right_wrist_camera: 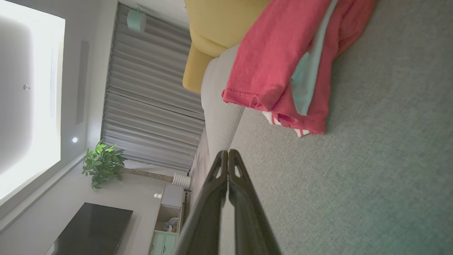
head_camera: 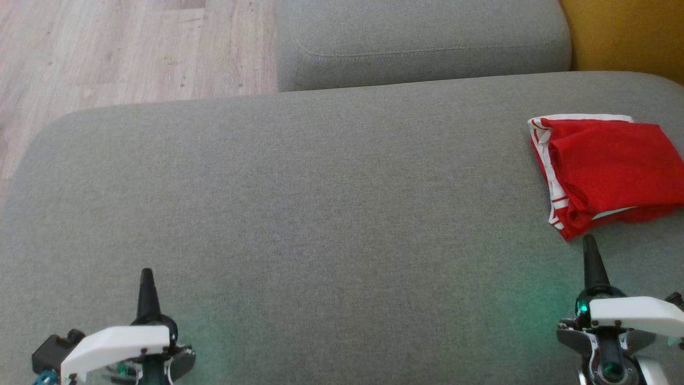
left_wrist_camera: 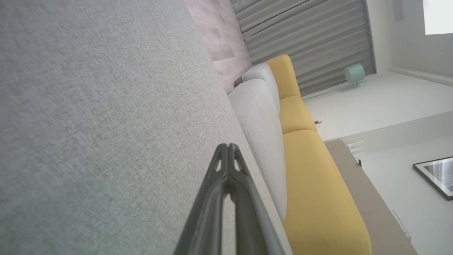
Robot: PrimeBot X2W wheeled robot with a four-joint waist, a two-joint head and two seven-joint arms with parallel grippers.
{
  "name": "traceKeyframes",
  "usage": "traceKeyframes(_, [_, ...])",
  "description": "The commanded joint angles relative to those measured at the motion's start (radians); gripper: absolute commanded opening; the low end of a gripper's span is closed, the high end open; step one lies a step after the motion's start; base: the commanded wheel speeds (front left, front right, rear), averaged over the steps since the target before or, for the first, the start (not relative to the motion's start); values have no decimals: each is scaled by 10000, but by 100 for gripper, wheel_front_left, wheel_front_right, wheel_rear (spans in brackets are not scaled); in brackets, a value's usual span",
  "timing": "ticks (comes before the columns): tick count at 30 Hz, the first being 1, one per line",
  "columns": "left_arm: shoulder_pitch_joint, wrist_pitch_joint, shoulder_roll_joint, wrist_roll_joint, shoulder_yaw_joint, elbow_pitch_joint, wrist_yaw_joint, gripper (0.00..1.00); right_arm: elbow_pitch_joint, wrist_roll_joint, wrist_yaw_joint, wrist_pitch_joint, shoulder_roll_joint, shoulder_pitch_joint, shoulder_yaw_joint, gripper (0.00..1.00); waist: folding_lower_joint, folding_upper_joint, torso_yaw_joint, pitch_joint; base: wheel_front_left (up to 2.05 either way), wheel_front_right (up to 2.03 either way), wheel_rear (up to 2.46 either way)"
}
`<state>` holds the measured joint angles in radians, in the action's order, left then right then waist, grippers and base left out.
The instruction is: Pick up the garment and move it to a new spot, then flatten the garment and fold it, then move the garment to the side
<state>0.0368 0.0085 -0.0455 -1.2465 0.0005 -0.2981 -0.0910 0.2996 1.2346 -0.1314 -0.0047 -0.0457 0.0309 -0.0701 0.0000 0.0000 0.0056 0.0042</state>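
A red garment (head_camera: 609,168) with white striped trim lies folded at the right edge of the grey sofa seat (head_camera: 320,214), partly cut off by the head view's border. The right wrist view shows the same garment (right_wrist_camera: 283,60), with a pale blue lining peeking out of the fold. My right gripper (head_camera: 589,243) is shut with nothing in it, its tip just short of the garment's near corner; its fingertips (right_wrist_camera: 228,154) meet. My left gripper (head_camera: 146,275) is shut and holds nothing, low over the seat at the lower left, far from the garment; its tips (left_wrist_camera: 227,148) touch.
A second grey cushion (head_camera: 422,43) sits behind the seat. A yellow cushion (head_camera: 625,32) stands at the back right. Pale wood floor (head_camera: 123,48) lies beyond the seat's left and far edge.
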Motion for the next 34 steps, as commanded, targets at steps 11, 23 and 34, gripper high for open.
traceKeyframes(11, [593, 394, -39, -1394, 600, 424, -212, 0, -446, 1502, 6, 410, -153, 619, -26, 0, 0, 0, -20, -4, 0, 0, 0])
traceKeyframes(23, [653, 718, -43, -2500, 865, 475, -304, 0, -501, 2672, 7, 734, -153, 687, -158, 0, 0, 0, -38, -8, 0, 0, 0])
traceKeyframes(34, [713, 1041, -47, -3603, 1129, 525, -395, 0, -555, 3838, 7, 1059, -151, 755, -292, 0, 0, 0, -55, -11, 0, 0, 0])
